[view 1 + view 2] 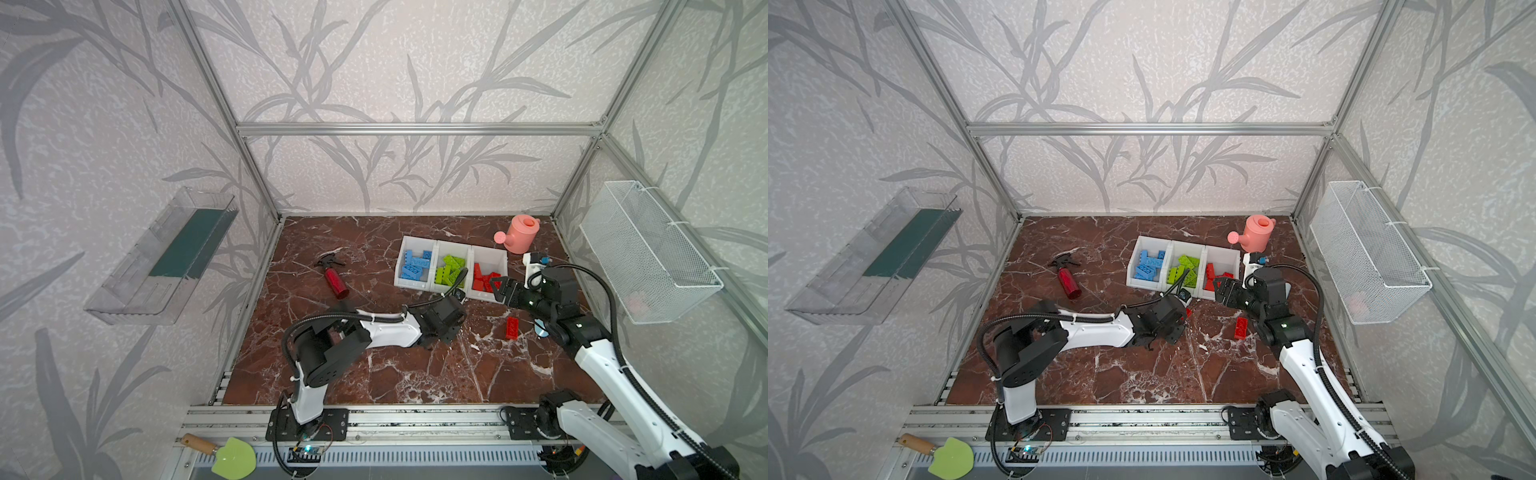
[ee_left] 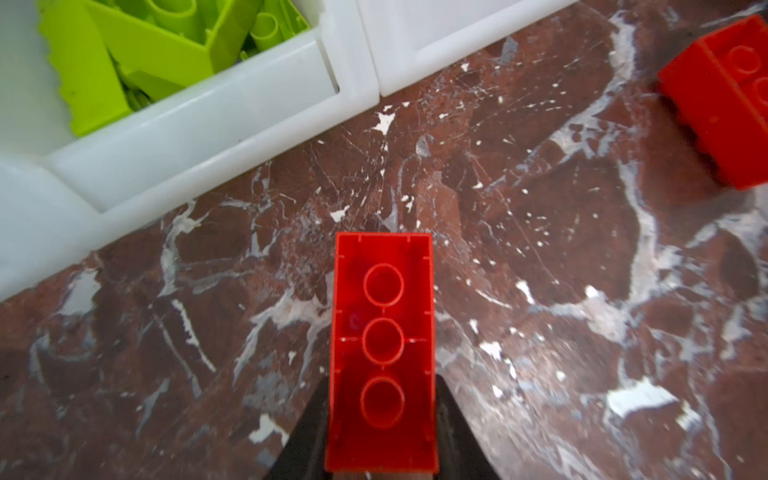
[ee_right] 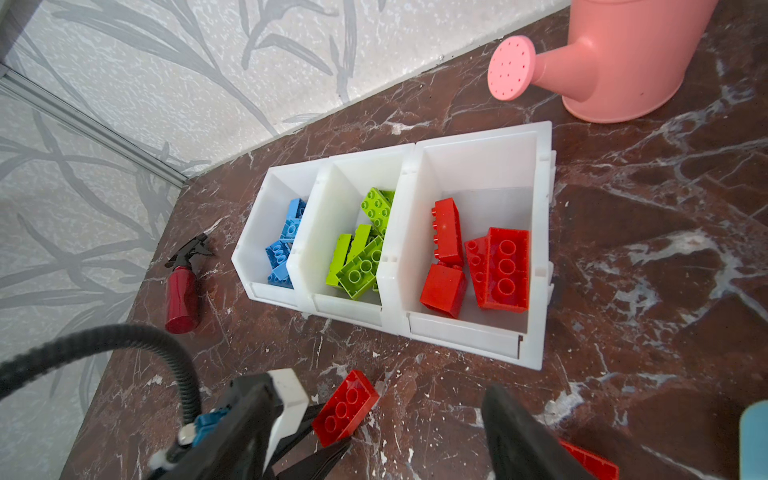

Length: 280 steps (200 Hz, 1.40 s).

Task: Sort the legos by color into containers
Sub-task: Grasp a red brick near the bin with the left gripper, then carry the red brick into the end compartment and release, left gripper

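Red lego (image 2: pixel 382 332) clamped in the left gripper (image 2: pixel 382 419), just near of the bins (image 1: pixel 490 249).
Left jaws are closed tight on its long sides, hollow underside up; it sits off the near lip of the green bin. Right gripper (image 1: pixel 500 291) is wide and empty at the red bin's near right corner. Second red lego (image 1: pixel 512 328) lies loose on the table (image 1: pixel 374 374), near of that bin. Blue, green and red legos fill the left, middle and right bins.

Bins (image 3: pixel 478 166) white; blue bricks (image 3: pixel 282 253), lime bricks (image 3: pixel 361 266), red bricks (image 3: pixel 503 266); tabletop (image 3: pixel 665 208) red-brown white-veined marble; watering can (image 3: pixel 623 62) pink
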Tool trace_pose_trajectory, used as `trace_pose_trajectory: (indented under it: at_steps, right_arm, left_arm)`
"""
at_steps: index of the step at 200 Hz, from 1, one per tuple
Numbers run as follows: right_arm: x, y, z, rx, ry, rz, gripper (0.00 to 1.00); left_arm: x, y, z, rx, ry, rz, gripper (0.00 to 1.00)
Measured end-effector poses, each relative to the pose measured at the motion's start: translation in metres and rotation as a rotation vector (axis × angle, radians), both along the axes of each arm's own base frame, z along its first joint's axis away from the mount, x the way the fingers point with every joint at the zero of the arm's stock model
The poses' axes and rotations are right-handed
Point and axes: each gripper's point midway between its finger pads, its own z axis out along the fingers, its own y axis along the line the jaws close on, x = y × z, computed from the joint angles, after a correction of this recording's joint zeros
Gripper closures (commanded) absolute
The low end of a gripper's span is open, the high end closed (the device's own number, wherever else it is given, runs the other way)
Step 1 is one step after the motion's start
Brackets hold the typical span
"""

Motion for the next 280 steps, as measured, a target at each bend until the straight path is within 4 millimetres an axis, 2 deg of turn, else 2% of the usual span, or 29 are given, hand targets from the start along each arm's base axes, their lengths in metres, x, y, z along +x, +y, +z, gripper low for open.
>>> trace_pose_trajectory:
  at_steps: [22, 66, 93, 120, 141, 168, 204, 233, 280]
  right_arm:
    - [-0.009, -0.002, -0.002, -0.019, 0.015, 0.008, 0.2]
    - [-0.033, -0.007, -0.015, -0.038, 0.049, 0.018, 0.2]
    - [-0.049, -0.007, -0.028, -0.031, 0.064, 0.03, 0.2]
    - [-0.061, -0.008, -0.029, -0.022, 0.046, 0.038, 0.2]
    - [-0.064, -0.007, -0.024, -0.01, 0.02, 0.046, 0.2]
    - [-0.066, -0.006, -0.021, -0.003, 0.007, 0.053, 0.2]
    - [-0.07, -0.006, -0.043, -0.01, 0.054, 0.055, 0.21]
    - [-0.074, -0.006, -0.058, -0.01, 0.09, 0.059, 0.21]
    - [-0.073, -0.004, -0.055, 0.003, 0.08, 0.063, 0.21]
  left_arm:
    - [-0.005, 0.004, 0.024, -0.032, -0.013, -0.006, 0.74]
    - [-0.001, 0.001, 0.069, -0.086, -0.058, -0.016, 0.73]
    - [0.009, -0.012, 0.092, -0.101, -0.084, -0.029, 0.73]
    - [0.03, -0.041, 0.116, -0.146, -0.113, -0.041, 0.73]
    - [0.052, -0.056, 0.115, -0.167, -0.103, -0.035, 0.73]
    - [0.082, -0.067, 0.099, -0.16, -0.068, -0.014, 0.73]
    - [0.118, -0.082, 0.086, -0.174, -0.035, 0.007, 0.73]
    - [0.131, -0.097, 0.082, -0.195, -0.018, 0.003, 0.73]
    - [0.141, -0.119, 0.077, -0.215, 0.011, -0.006, 0.7]
